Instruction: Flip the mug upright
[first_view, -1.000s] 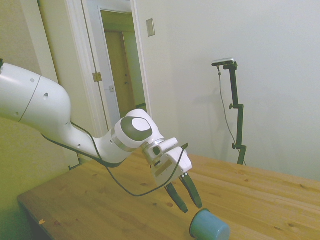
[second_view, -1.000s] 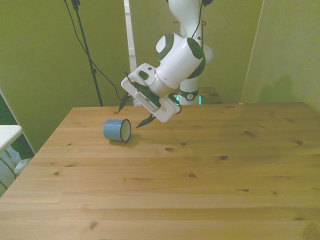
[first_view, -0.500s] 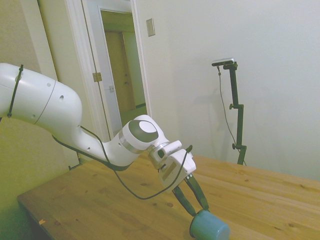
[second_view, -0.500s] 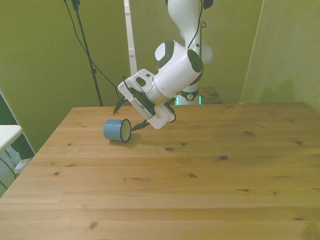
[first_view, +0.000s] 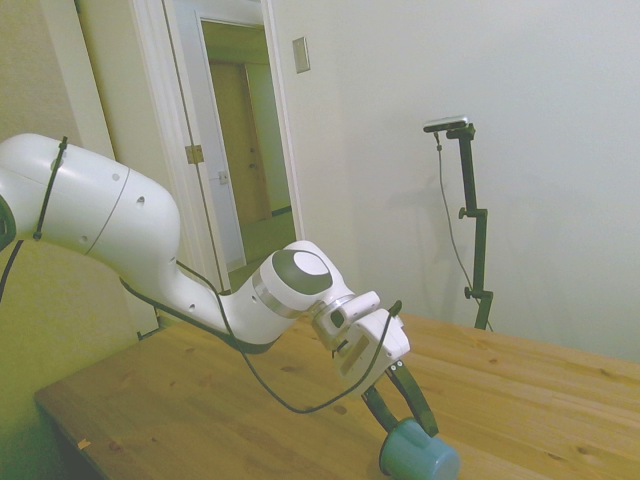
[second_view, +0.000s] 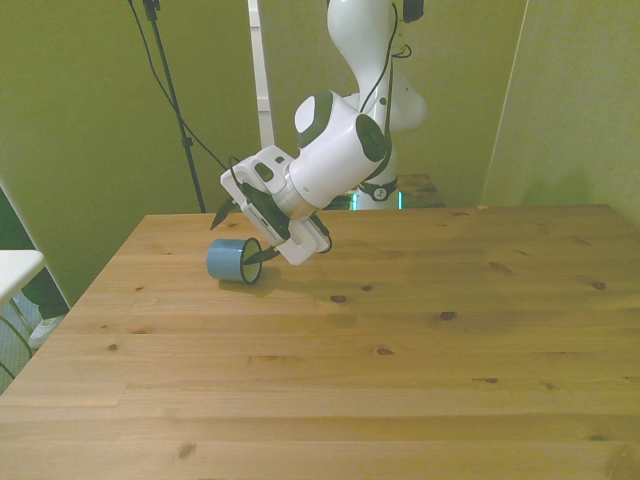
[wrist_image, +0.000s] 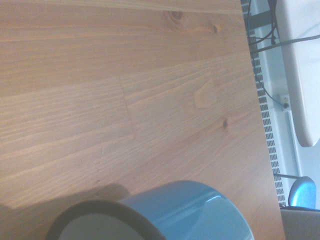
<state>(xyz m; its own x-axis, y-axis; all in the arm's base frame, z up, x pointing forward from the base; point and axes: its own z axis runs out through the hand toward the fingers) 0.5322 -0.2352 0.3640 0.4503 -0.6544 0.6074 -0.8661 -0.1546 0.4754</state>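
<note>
So the mug (second_view: 234, 261) is on its side near the far left corner of the table (second_view: 400, 360) in the front view, open mouth facing the front view's right, blue wall lying flat on the wood. Nothing upright yet.

What's changed over the last second: the gripper (second_view: 243, 236) has dropped slightly from already low beside the mug and slid a little toward it, so now its fingers are spread wide and sit right at the rim end. In the front view one fingertip is low at the mouth, the other is up behind the mug's top. From the side view the gripper (first_view: 404, 415) looks like it's straddling the mug (first_view: 418, 454) at the rim (hard to say if a finger is actually inside the mouth or just in front of it, the angle is bad). The mug itself hasn't budged.

The wrist view shows the mug (wrist_image: 190, 212) close up, dark rim and pale inside just visible, bare wood beyond it.

My read: the approach is basically done and it's lined up for a rim pinch, with the closing and the tip-up left to do. The round wall could roll away if a finger nudges it.
</note>
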